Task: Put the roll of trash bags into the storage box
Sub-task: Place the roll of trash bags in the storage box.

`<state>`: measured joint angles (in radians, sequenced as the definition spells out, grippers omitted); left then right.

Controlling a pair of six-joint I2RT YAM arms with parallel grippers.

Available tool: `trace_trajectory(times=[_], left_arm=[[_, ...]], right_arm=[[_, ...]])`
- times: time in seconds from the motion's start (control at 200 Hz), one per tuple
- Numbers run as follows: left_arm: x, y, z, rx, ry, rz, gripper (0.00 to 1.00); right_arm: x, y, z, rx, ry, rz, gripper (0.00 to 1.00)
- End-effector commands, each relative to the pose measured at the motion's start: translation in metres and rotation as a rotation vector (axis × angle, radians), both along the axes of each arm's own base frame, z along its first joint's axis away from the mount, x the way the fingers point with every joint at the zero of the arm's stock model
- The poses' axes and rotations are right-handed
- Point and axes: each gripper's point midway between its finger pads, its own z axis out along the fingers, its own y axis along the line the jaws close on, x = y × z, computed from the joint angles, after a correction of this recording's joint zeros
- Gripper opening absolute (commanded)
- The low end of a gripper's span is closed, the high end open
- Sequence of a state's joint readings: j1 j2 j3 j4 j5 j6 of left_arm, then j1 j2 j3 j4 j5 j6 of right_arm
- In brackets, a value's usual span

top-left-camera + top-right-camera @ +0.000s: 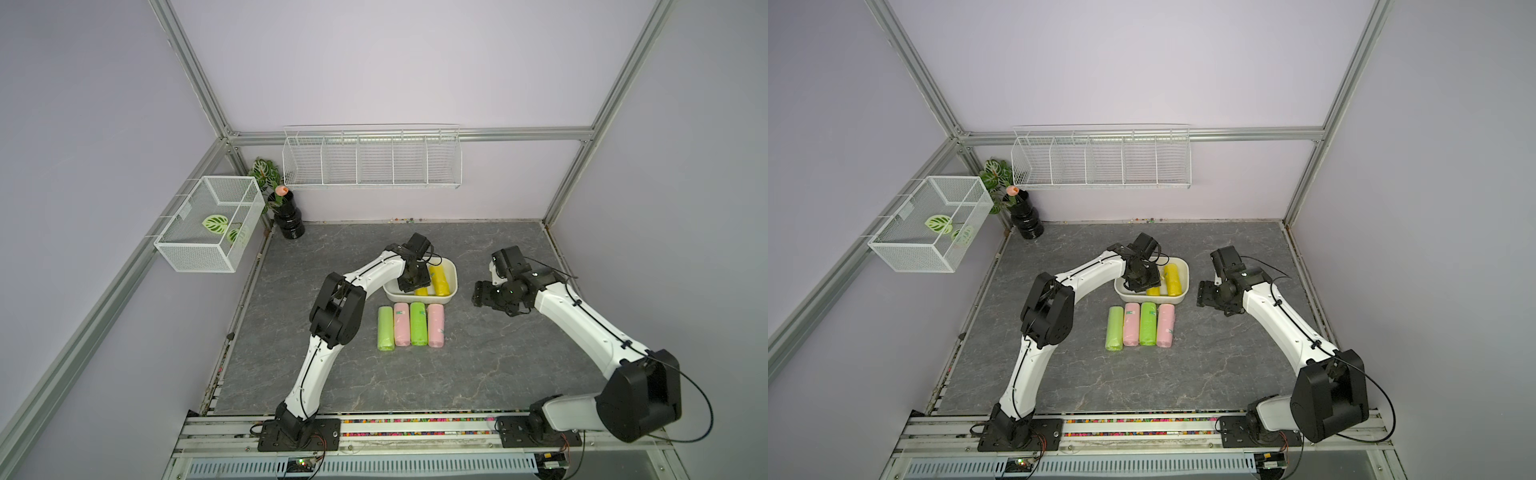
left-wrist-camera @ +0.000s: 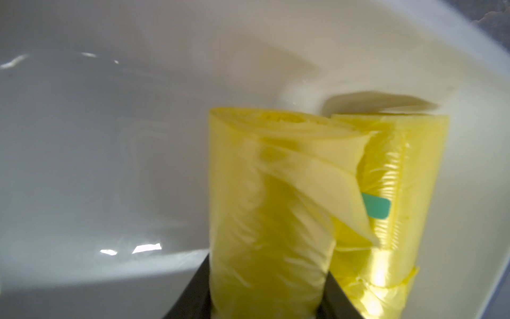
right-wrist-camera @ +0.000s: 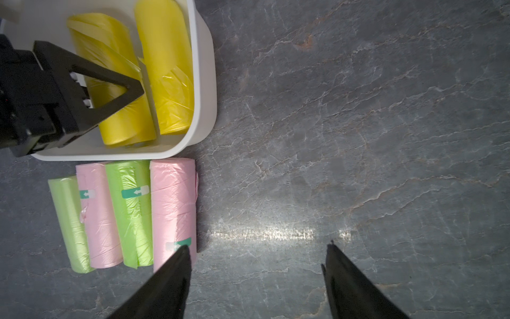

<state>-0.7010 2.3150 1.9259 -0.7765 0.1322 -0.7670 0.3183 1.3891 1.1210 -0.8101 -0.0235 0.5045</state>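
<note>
storage box (image 1: 415,300) holds two yellow rolls (image 1: 438,279); at its six o'clock, two green rolls (image 3: 132,212), two pink rolls (image 3: 174,204); left gripper (image 1: 410,286) clamps one yellow roll (image 2: 265,207) inside, right gripper (image 3: 258,248) gapes at three o'clock. only the left wrist view shows its neighbour's teal sticker (image 2: 376,205).

I see my left arm (image 1: 309,370) and right arm (image 1: 582,324) as rounded white shells between chunky black joint housings (image 1: 336,316), thin black cables (image 1: 711,409) running alongside, black wedge-shaped fingers (image 3: 168,287), black base plates (image 1: 324,440).
</note>
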Motion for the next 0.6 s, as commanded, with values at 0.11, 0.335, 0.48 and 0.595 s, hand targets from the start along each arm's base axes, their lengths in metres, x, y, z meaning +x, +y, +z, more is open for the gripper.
trace_trajectory(times=[0.11, 0.335, 0.48, 0.595], left_arm=[[0.006, -0.017, 0.009, -0.060, -0.010, -0.008, 0.18], [0.012, -0.033, 0.015, -0.098, -0.019, -0.030, 0.21], [0.010, -0.034, 0.006, -0.090, -0.006, -0.035, 0.23], [0.007, -0.036, -0.008, -0.094, 0.024, -0.042, 0.23]], right_arm=[[-0.001, 0.000, -0.004, 0.005, 0.011, -0.001, 0.78], [-0.002, -0.002, -0.005, -0.006, 0.011, 0.001, 0.79], [-0.001, 0.002, -0.010, 0.009, 0.023, 0.003, 0.78], [0.000, 0.004, -0.012, 0.016, 0.031, 0.004, 0.78]])
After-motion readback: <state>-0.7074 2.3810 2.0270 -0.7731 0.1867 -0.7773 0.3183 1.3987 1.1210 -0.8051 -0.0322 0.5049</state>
